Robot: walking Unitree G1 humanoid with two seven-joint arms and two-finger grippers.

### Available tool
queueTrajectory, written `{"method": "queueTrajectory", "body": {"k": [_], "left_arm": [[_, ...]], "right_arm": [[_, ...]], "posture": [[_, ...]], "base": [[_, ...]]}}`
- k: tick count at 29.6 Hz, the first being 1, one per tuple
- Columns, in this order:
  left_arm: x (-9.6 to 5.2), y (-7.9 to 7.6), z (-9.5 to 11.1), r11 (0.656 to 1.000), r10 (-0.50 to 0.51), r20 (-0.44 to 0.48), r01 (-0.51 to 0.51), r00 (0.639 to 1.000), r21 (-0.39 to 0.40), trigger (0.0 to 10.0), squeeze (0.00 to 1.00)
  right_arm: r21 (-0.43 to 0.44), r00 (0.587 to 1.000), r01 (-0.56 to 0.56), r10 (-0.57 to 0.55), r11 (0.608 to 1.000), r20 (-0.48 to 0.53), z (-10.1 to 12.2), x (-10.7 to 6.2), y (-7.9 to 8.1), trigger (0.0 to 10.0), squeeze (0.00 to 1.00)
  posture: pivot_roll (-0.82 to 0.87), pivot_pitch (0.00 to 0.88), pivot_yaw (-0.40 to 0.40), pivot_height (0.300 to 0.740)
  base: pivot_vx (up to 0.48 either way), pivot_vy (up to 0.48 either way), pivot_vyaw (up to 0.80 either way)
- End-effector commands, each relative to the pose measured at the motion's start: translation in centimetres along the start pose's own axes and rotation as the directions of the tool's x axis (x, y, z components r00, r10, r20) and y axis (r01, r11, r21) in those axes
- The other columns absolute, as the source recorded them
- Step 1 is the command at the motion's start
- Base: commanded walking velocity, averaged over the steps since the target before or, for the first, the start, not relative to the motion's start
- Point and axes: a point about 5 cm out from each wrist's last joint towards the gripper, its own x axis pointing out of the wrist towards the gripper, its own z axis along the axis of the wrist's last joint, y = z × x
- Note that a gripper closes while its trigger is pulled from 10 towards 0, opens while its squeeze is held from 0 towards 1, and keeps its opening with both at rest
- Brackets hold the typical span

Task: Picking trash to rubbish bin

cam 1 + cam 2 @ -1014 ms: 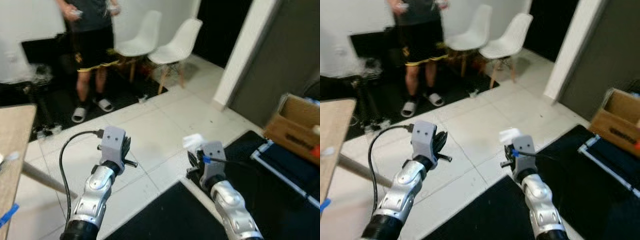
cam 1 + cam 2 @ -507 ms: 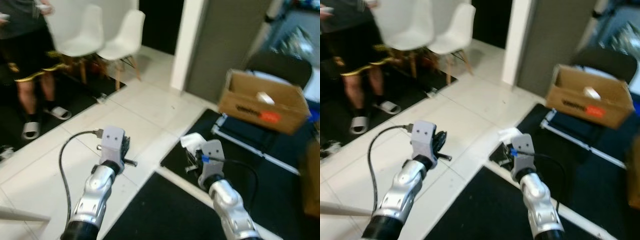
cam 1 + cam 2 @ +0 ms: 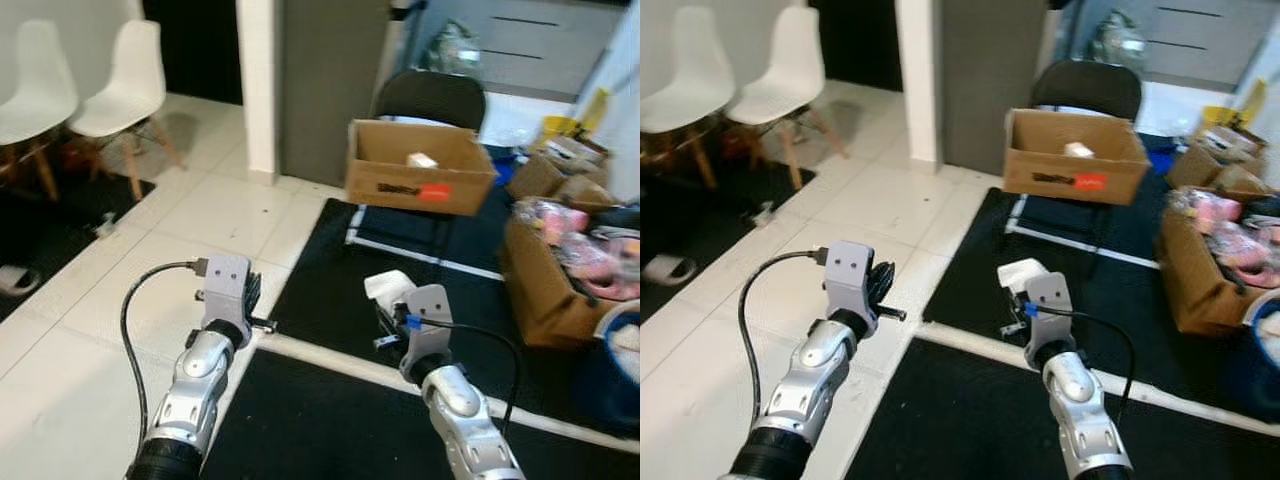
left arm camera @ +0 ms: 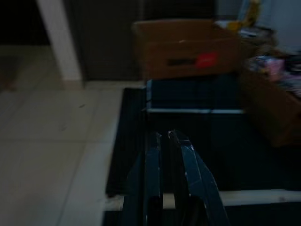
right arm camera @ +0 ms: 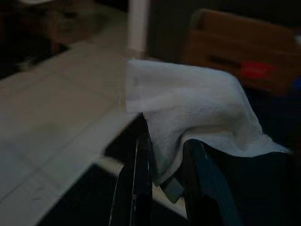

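White tissue [image 5: 188, 108] sits pinched in the right claw [image 5: 164, 155] above the black mat [image 3: 330, 420] — carrying is the step — while the left claw [image 4: 169, 155], closed and empty, idles; next, finding the bin — perhaps the cardboard box [image 3: 420, 165].

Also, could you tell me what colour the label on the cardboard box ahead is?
Red-orange, on the cardboard box's front; the label shows best in the left eye view.
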Motion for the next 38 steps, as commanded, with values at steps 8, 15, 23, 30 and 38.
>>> {"method": "queueTrajectory", "body": {"k": [8, 15, 23, 30, 38], "left_arm": [[-0.30, 0.25, -0.36, 1.000, 0.016, -0.014, -0.016, 1.000, 0.004, 10.0, 0.00], [-0.27, 0.04, -0.31, 1.000, 0.009, -0.012, -0.009, 1.000, 0.003, 10.0, 0.00], [-0.08, -0.27, -0.10, 1.000, -0.022, -0.007, 0.022, 1.000, 0.000, 10.0, 0.00], [-0.05, -0.24, 0.03, 1.000, -0.025, -0.008, 0.025, 1.000, -0.003, 10.0, 0.00], [-0.02, -0.28, 0.03, 1.000, -0.028, -0.007, 0.028, 1.000, -0.009, 10.0, 0.00]], "right_arm": [[0.027, 1.000, 0.009, -0.009, 1.000, -0.015, -0.25, 0.13, 0.22, 10.0, 0.00], [0.030, 0.999, 0.022, -0.021, 0.999, -0.024, -0.42, -0.03, 0.09, 10.0, 0.00], [0.026, 0.999, 0.005, -0.004, 1.000, -0.044, -0.68, 0.05, 0.23, 10.0, 0.00], [0.017, 0.999, 0.008, -0.007, 1.000, -0.041, -0.68, 0.07, 0.29, 10.0, 0.00], [0.012, 0.999, -0.002, 0.003, 1.000, -0.046, -0.66, 0.16, 0.38, 10.0, 0.00]], "posture": [[-0.09, 0.064, -0.002, 0.740], [-0.10, 0.065, -0.001, 0.740], [-0.10, 0.063, 0.002, 0.740], [-0.10, 0.059, 0.002, 0.740], [-0.10, 0.059, -0.002, 0.740]], "base": [[0.000, 0.000, -0.80], [0.000, 0.000, -0.80], [0.000, 0.000, -0.40], [0.142, 0.000, 0.00], [0.332, 0.000, 0.00]]}}
